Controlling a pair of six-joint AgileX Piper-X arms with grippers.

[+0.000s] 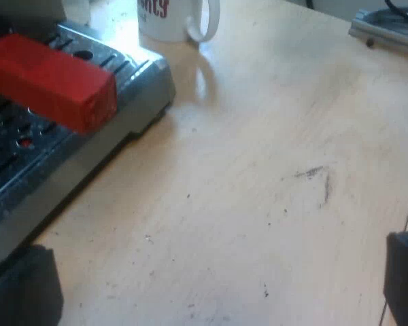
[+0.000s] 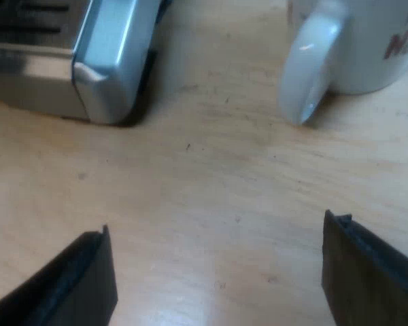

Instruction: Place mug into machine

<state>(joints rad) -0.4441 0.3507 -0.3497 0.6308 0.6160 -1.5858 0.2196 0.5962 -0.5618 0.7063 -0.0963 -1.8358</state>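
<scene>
White ceramic mug [image 1: 171, 19] with red lettering stands upright on the light wooden table [image 1: 258, 204], near the corner of the espresso machine [image 1: 132, 95] and its metal drip tray — on the table, not on the tray. A strip of bare wood separates mug and machine. Red end of the holder's handle [image 1: 54, 80] sticks out from the machine's front, above the slotted tray grille. My left gripper [image 1: 211, 285] hovers low over the table just beside the machine's base, black fingers [image 1: 20, 288] spread wide, nothing between them, well apart from the mug. A grey metal object [image 1: 387, 28] lies on the table farther from the machine than the mug; can't tell what it is.

In the right wrist view my right gripper [image 2: 217, 278] is close to the table surface, facing the gap between the machine's tray corner [image 2: 112, 61] and the mug [image 2: 367, 47]. Its fingers [image 2: 81, 282] stand wide apart — empty, only bare table [image 2: 211, 176] between them. The mug handle [image 2: 307, 71] is turned toward this gripper and is not touched by it. The mug sits near the machine's corner but apart from it.
</scene>
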